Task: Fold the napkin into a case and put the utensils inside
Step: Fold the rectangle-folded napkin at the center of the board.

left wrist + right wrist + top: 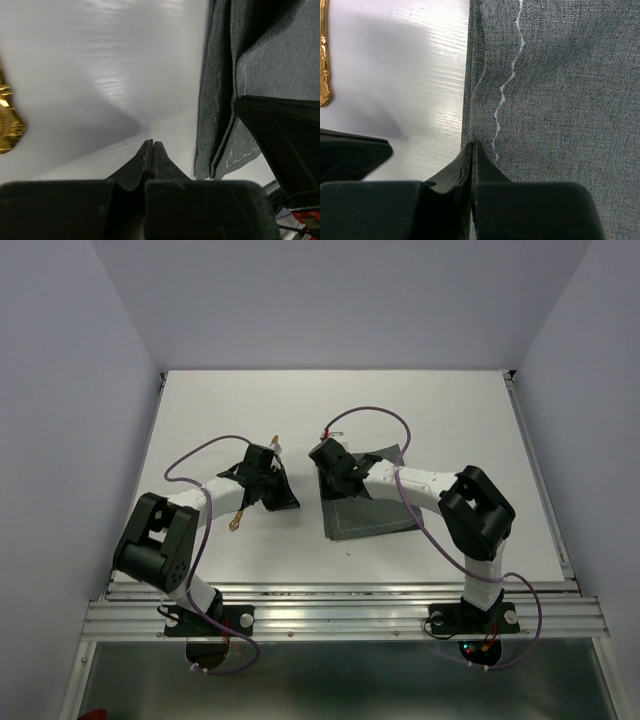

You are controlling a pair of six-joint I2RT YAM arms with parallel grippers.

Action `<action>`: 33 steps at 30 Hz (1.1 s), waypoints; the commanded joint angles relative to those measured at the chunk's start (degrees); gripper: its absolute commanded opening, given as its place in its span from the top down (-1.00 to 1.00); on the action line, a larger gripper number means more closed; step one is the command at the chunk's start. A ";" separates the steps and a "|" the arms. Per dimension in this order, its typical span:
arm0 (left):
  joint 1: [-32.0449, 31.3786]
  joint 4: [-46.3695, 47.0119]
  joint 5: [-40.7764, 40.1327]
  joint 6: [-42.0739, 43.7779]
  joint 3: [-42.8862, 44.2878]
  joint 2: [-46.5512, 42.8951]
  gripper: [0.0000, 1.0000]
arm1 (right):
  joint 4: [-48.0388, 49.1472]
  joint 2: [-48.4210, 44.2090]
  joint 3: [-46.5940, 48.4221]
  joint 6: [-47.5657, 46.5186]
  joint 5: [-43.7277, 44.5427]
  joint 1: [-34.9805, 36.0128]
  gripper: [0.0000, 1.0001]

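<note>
napkin [368, 512] lies on table [450, 410] right of centre, utensil [240, 517] on table to its left, second utensil [275, 443] farther back, also left

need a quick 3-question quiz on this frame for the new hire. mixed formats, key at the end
1. True or false: the left gripper and the right gripper are both shut.
2. The right gripper's tips sit: A) at an edge of the grey napkin; B) at the napkin's centre; C) high in the air, clear of everything.
3. Is the gold utensil inside the napkin yet? Where is it?

Key: 1 true. 2 A. 3 No; it lies on the white table, beside the napkin.
</note>
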 commanded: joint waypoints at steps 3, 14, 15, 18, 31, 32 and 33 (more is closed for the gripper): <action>-4.10 6.97 3.57 -3.18 -1.38 3.04 1.00 | 2.62 -0.33 2.11 -0.21 -0.48 0.31 0.99; -7.18 11.82 6.04 -5.55 -0.86 8.84 1.00 | 2.62 -1.56 2.72 -0.56 -0.57 0.31 0.99; -7.18 11.99 6.21 -5.64 -0.86 8.93 1.00 | 2.62 -1.65 2.81 -0.65 -0.48 0.31 0.99; -7.18 12.96 7.18 -5.73 -0.86 9.63 1.00 | 2.70 -1.82 3.16 -0.65 -0.13 0.31 0.99; -7.18 13.84 8.06 -5.20 -1.38 10.60 1.00 | 2.44 -0.86 5.27 -0.47 -0.57 0.31 0.99; -7.18 13.84 8.06 -5.29 -1.38 10.69 1.00 | 2.35 -0.86 5.45 -0.39 -0.48 0.31 0.99; -7.27 13.84 8.06 -5.38 -1.38 10.69 1.00 | 2.35 -0.95 5.36 -0.38 -0.57 0.31 0.99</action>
